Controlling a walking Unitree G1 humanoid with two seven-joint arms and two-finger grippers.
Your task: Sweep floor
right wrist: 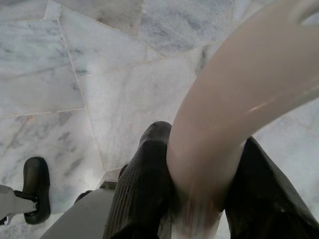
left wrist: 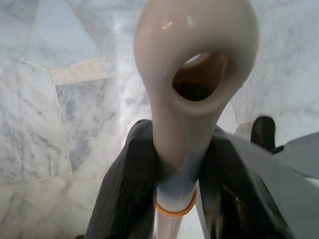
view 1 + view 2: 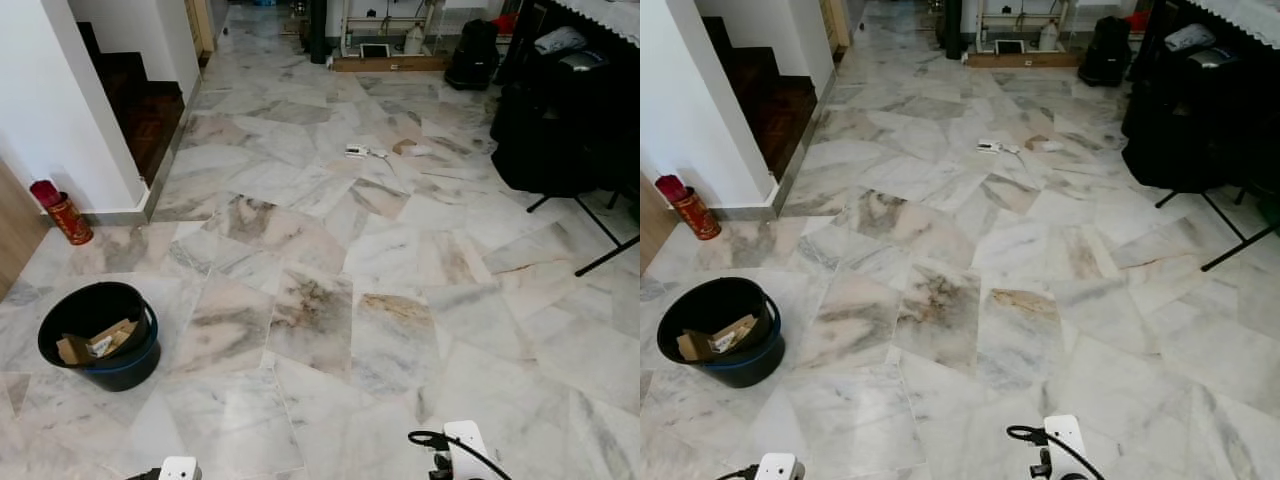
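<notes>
Across the marble floor, irregular grey, white and tan slabs meet at angled seams. Near left stands a round black bucket holding cardboard scraps; beyond it a red can sits at the foot of a white wall beside dark stairs. Far centre, small pieces of litter lie on the floor. At right stands dark covered furniture on thin black legs; bags and bottles lie farther back. The left gripper pinches a glossy white handle with a hanging hole; its ribbed black fingers press both sides. The right gripper pinches a smooth pale curved handle likewise.
</notes>
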